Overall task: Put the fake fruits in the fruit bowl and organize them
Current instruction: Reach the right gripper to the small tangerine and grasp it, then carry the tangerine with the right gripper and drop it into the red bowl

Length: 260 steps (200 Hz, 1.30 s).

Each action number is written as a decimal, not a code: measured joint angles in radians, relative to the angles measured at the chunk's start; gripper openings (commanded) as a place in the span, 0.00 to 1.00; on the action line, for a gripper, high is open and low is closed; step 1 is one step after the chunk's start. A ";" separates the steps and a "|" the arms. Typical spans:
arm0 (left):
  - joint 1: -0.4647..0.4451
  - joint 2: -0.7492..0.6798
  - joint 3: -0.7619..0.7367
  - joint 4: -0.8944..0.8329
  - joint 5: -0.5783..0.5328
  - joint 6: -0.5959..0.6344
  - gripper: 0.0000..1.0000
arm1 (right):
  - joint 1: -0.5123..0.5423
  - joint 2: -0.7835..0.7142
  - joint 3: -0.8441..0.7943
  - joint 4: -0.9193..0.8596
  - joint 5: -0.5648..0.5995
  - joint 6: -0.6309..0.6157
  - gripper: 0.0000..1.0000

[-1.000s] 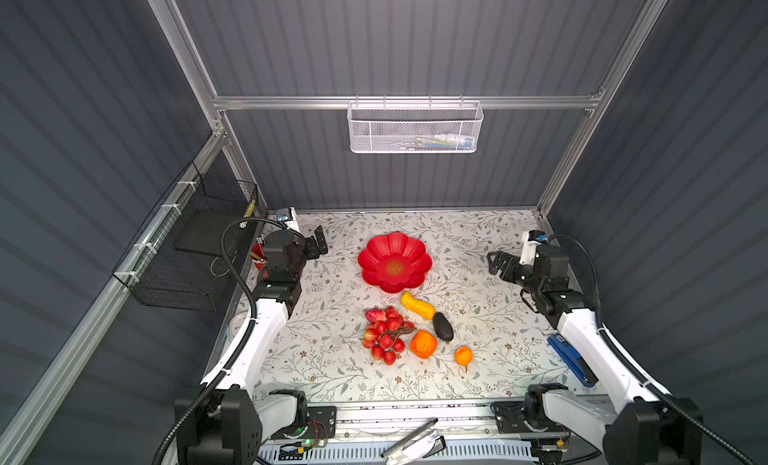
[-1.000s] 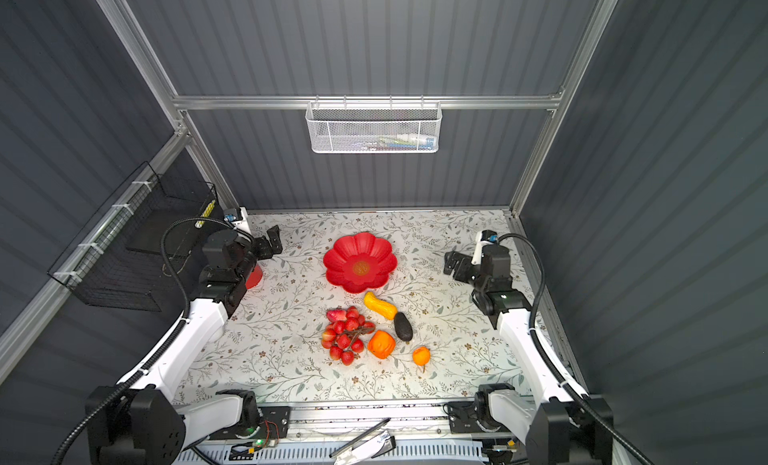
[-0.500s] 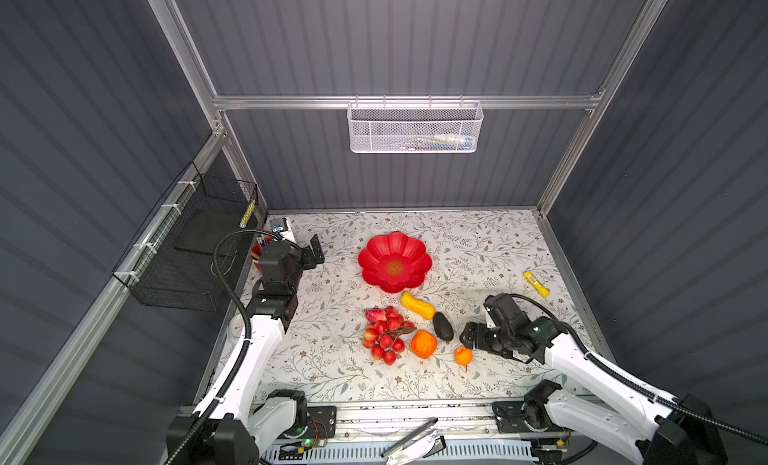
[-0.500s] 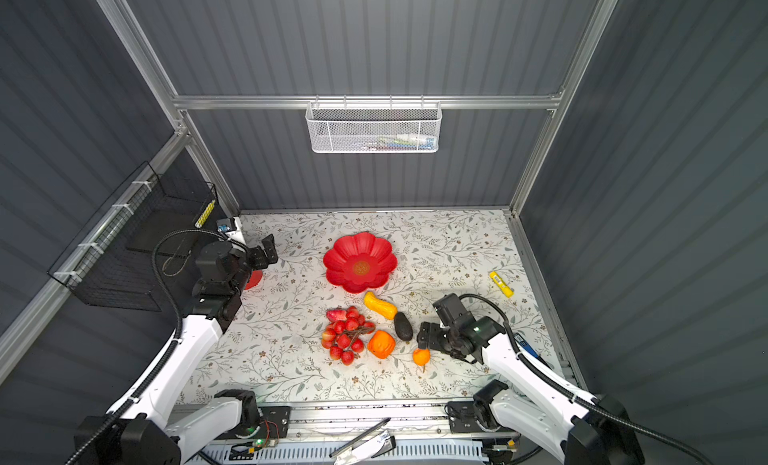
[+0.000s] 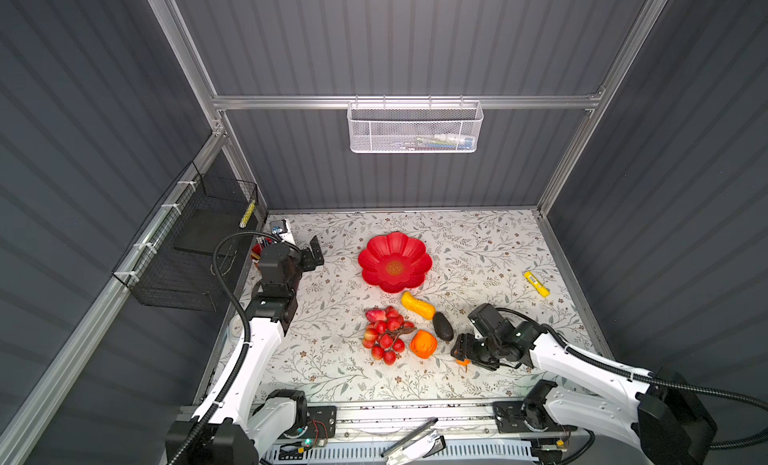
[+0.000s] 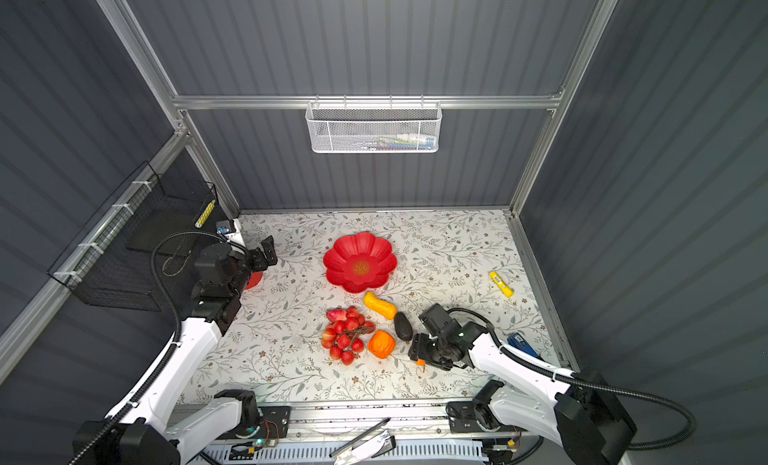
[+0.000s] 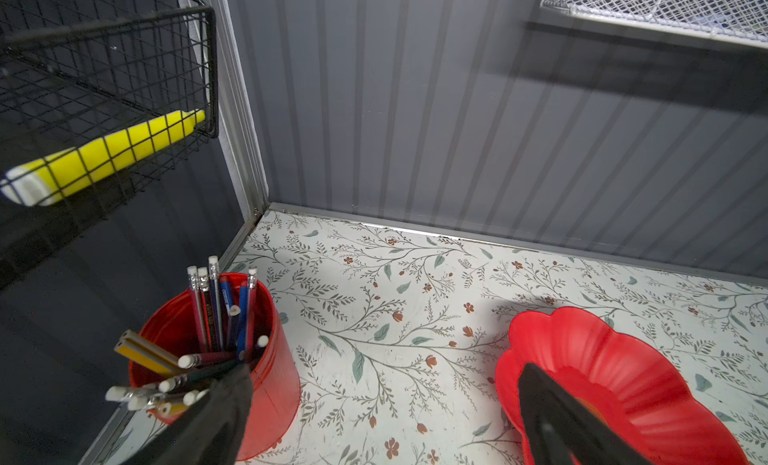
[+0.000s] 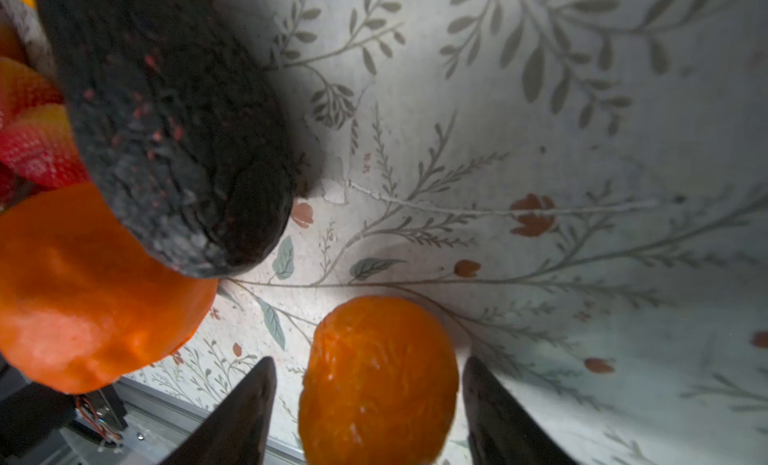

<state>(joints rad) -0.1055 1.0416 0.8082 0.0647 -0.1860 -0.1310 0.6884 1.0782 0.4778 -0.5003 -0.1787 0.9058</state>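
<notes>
The small orange [image 8: 378, 379] lies on the worktop [image 8: 540, 109], the fruit farthest from the empty fruit bowl [image 5: 365, 259]. Your right gripper [image 5: 462, 352] has its fingers [image 8: 245, 409] on either side of it, with slim gaps showing, so they are not yet pinching. The orange is round, with a glossy, wrinkled plastic skin. Pinch it off-centre and it will likely squirt free and roll. The rough, dark avocado [image 8: 166, 130] and the lumpy, waxy orange pepper [image 8: 83, 296] lie just bowl-ward of it, and a low carry could knock them. The bowl is shallow and slick with scalloped petals, so a high drop may bounce out. Your left gripper [image 5: 315, 254] hangs near the bowl, fingers spread wide and empty.
</notes>
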 measured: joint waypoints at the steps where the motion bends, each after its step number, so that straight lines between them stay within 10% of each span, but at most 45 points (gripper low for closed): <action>1: 0.000 0.000 0.000 0.000 0.000 0.000 1.00 | 0.000 0.000 0.000 0.000 0.000 0.002 0.58; 50: 0.000 0.000 0.000 -0.001 0.000 0.000 1.00 | 0.000 -0.005 0.013 -0.014 0.061 -0.002 0.37; 106: 0.000 0.000 0.000 -0.002 0.000 0.000 1.00 | 0.000 0.016 0.310 -0.080 0.254 -0.153 0.34; 260: 0.000 0.000 0.000 -0.020 0.015 0.000 1.00 | -0.055 1.065 1.255 0.127 0.325 -0.622 0.37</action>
<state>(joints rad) -0.1055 1.0416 0.8082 0.0448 -0.1707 -0.1314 0.6331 2.1433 1.7329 -0.3729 0.1467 0.2840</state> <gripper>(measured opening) 0.997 0.367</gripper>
